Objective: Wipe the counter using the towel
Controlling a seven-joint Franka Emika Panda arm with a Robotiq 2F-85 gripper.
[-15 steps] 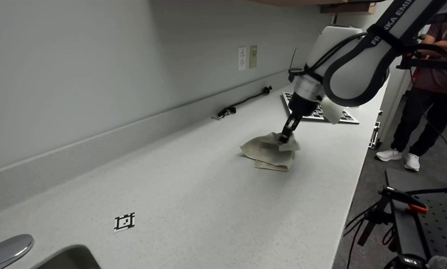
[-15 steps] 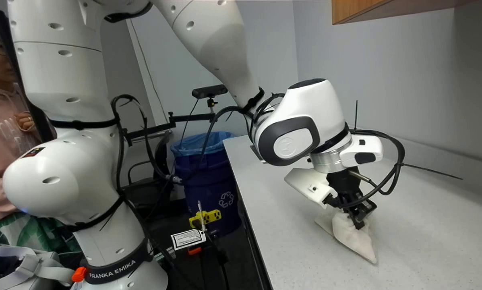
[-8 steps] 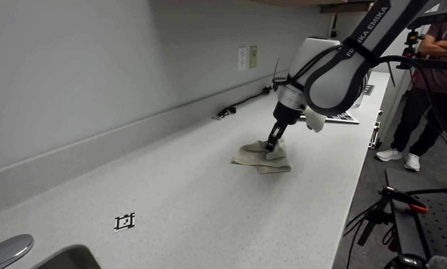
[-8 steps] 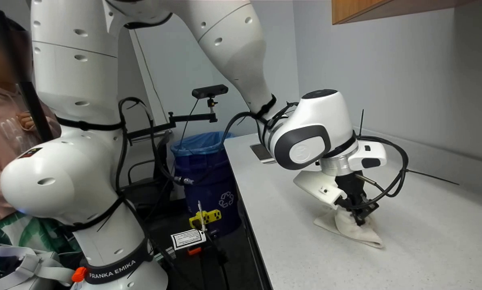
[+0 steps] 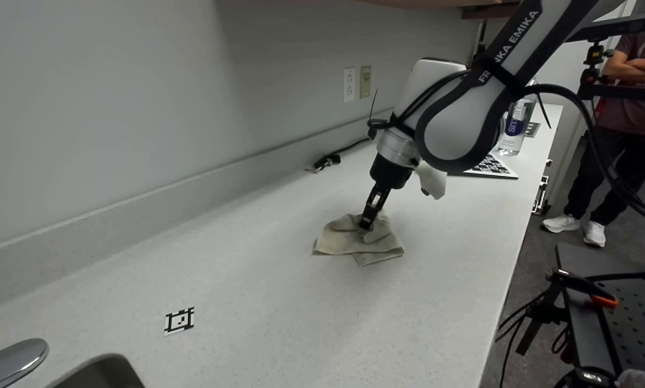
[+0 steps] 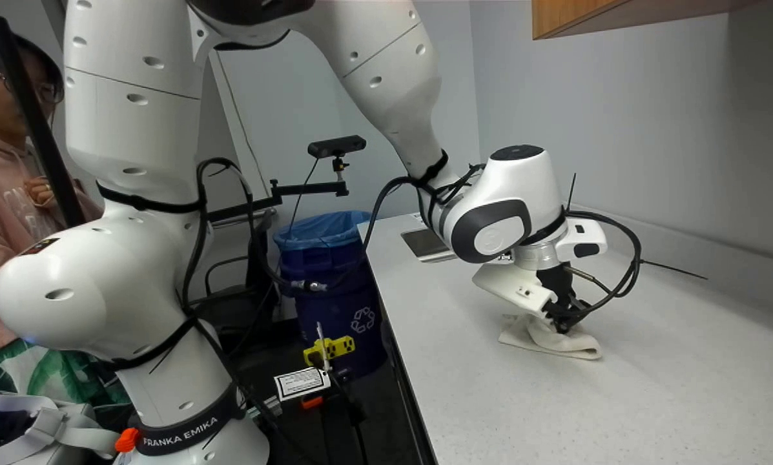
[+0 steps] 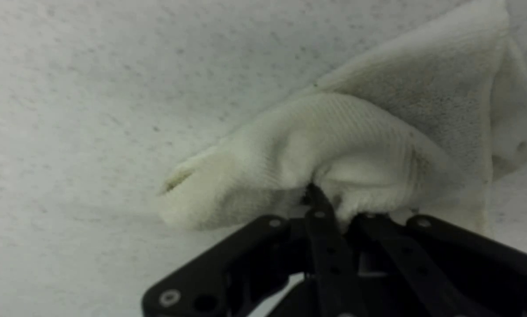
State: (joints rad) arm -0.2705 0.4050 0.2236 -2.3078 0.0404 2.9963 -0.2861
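wrist view | ribbed, rumpled towel [image 7: 329, 119] pinched in hand [image 7: 340, 209] | speckled counter [image 7: 91, 101] beneath

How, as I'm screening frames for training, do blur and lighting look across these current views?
Wrist view: soft overall, speckles on the counter blurred, ribbing on the towel only partly clear, gripper nearly black; both exterior views: sharper, arm lettering legible, part of the wall darker, apparently shadowed.

Towel [image 5: 339, 238]: off-white to beige, rumpled, bunched where the gripper [image 5: 366, 221] pinches it, looser ends spread to either side of it
Counter [image 5: 268, 312]: pale, speckled, level below the gripper, apparently touched by the towel's hidden underside
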